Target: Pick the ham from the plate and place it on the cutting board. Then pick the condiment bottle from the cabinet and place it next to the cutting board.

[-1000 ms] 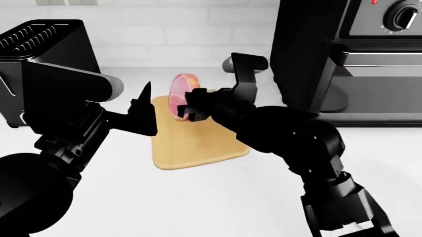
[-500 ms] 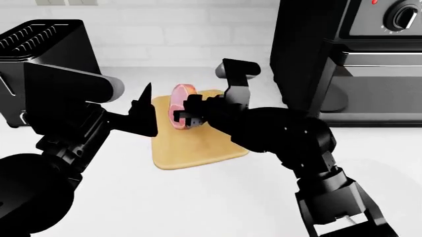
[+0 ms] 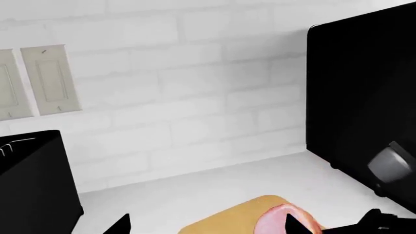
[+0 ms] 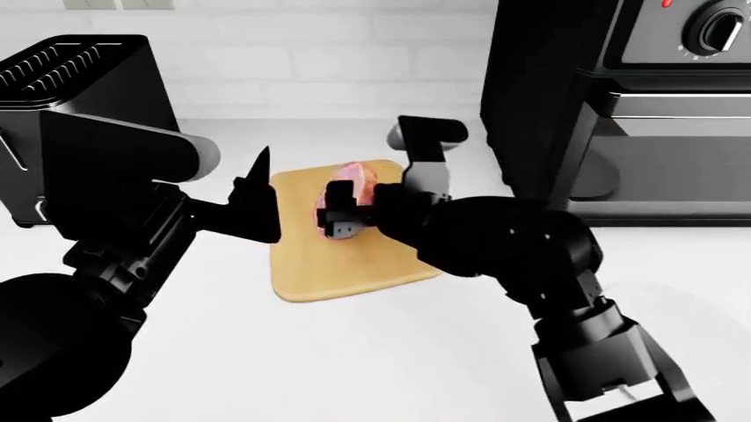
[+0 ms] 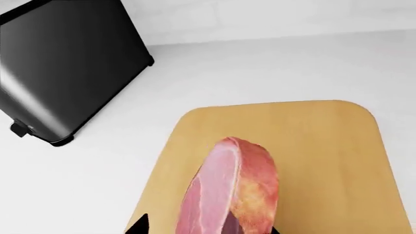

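The ham (image 4: 350, 178) stands on edge just over the far part of the cutting board (image 4: 340, 264), a pink slice with a reddish rind. My right gripper (image 4: 340, 214) has opened around it. In the right wrist view the ham (image 5: 231, 190) is between the two fingertips (image 5: 139, 227), with the cutting board (image 5: 325, 146) under it. My left gripper (image 4: 260, 207) hangs open and empty at the board's left edge. In its own view the left gripper (image 3: 208, 230) faces the ham (image 3: 278, 222) and the cutting board (image 3: 227, 222). The plate is at the right of the counter; the condiment bottle and cabinet are out of view.
A black toaster (image 4: 83, 97) stands at the back left of the white counter (image 4: 352, 352). A tall black appliance (image 4: 551, 97) and an oven (image 4: 669, 114) with a knob rise at the right. A white brick wall (image 3: 195, 87) with switch plates (image 3: 50, 80) closes the back.
My right gripper has carried the ham down and a little toward me, from above the board's far edge to just over its surface. The left arm has not moved.
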{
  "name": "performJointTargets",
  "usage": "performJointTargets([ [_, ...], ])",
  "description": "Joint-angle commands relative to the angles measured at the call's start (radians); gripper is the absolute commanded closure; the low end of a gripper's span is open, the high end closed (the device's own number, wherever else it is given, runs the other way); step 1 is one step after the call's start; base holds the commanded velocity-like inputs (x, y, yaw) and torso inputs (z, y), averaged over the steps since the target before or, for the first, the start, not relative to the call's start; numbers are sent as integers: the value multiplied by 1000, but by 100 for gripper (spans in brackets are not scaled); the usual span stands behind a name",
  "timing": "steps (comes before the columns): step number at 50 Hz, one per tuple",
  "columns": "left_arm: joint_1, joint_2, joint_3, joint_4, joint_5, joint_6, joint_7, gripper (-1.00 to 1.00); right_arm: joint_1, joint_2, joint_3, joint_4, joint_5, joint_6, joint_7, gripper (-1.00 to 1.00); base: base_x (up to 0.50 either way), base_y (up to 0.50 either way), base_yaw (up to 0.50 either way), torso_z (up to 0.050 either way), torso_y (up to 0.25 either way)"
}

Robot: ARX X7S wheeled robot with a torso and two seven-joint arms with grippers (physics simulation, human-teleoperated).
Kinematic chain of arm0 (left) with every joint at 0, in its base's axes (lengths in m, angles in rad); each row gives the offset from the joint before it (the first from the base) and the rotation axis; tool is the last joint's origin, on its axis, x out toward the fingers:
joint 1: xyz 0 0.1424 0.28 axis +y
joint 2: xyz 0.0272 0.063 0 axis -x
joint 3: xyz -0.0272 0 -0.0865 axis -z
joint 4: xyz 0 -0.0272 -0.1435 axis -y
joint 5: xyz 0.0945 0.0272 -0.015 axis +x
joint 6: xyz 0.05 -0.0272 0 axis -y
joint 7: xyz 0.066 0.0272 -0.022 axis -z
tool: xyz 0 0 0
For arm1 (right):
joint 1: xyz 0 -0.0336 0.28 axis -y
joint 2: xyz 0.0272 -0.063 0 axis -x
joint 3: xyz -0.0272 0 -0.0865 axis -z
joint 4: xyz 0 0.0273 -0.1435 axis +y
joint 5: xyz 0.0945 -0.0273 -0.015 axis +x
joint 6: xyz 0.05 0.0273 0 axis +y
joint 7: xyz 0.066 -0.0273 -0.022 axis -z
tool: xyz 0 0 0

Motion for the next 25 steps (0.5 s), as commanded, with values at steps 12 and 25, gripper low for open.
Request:
performJointTargets([
  [12,9,-8,-1,2,-16,13,-14,-100,-9,58,16,-82,50,59,97,-100,0,0,0,0,0],
  [25,7,-11,-4,5,-38,18,-30,-100,-62,116,104,-296,258,239,346,-100,0,0,0,0,0],
])
